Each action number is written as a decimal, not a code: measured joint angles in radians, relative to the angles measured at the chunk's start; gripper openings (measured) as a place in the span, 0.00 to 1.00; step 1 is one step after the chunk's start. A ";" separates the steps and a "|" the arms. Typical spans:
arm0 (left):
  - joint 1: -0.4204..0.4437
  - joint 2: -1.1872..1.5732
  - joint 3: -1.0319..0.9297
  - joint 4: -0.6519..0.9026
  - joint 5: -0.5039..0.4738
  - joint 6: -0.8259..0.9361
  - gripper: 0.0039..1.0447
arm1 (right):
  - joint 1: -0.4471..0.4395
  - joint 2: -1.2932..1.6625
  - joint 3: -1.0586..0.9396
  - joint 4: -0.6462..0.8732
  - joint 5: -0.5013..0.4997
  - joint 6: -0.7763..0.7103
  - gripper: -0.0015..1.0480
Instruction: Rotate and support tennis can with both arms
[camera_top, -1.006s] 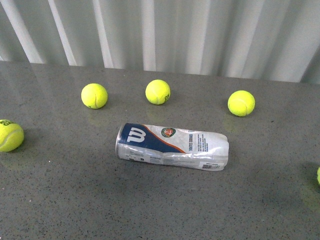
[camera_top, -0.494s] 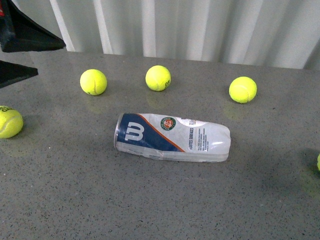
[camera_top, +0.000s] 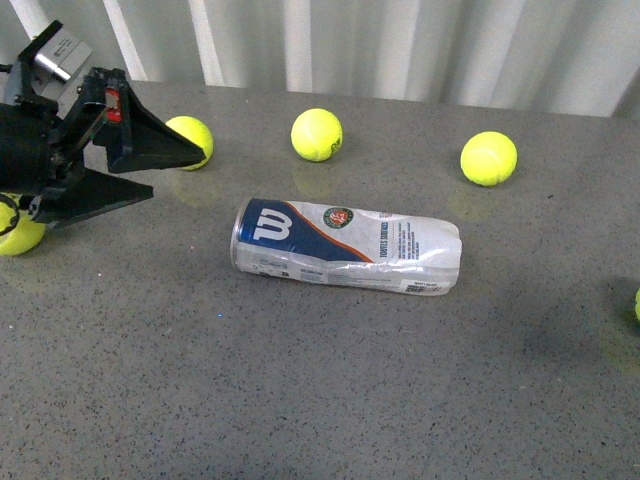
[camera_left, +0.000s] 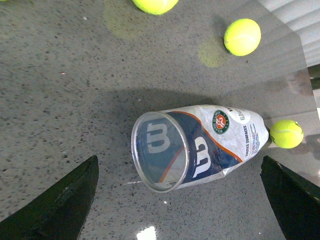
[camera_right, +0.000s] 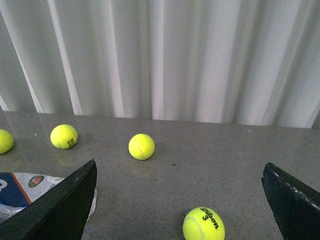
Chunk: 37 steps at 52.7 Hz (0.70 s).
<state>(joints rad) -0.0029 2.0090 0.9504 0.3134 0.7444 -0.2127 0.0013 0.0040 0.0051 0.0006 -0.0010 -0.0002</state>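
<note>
The tennis can (camera_top: 345, 247) lies on its side on the grey table, silver rim end to the left, crumpled clear end to the right. My left gripper (camera_top: 178, 172) is open, hovering left of the rim end and apart from it. In the left wrist view the can (camera_left: 210, 145) lies between the spread fingers (camera_left: 60, 205), its open rim (camera_left: 160, 151) facing the camera; the left gripper (camera_left: 179, 160) holds nothing. My right gripper (camera_right: 180, 167) is open and empty, out of the front view. The can's clear end (camera_right: 30, 187) shows by one right finger (camera_right: 65, 205).
Tennis balls lie around the can: behind the left gripper (camera_top: 195, 135), back centre (camera_top: 316, 134), back right (camera_top: 488, 158), far left (camera_top: 15, 230). Another ball (camera_right: 203, 225) sits between the right fingers. A white pleated curtain (camera_top: 400, 45) runs behind the table's far edge.
My left gripper has come in from the upper left and moved right toward the can's rim end. The can has rolled slightly in place.
</note>
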 joint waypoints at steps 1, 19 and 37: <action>-0.003 0.002 0.000 0.001 0.000 0.000 0.94 | 0.000 0.000 0.000 0.000 0.000 0.000 0.93; -0.072 0.095 0.029 0.005 -0.004 0.001 0.94 | 0.000 0.000 0.000 0.000 0.000 0.000 0.93; -0.130 0.146 0.064 0.060 0.017 -0.035 0.94 | 0.000 0.000 0.000 0.000 0.000 0.000 0.93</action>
<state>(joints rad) -0.1326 2.1555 1.0149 0.3737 0.7612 -0.2481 0.0013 0.0040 0.0051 0.0006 -0.0010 -0.0002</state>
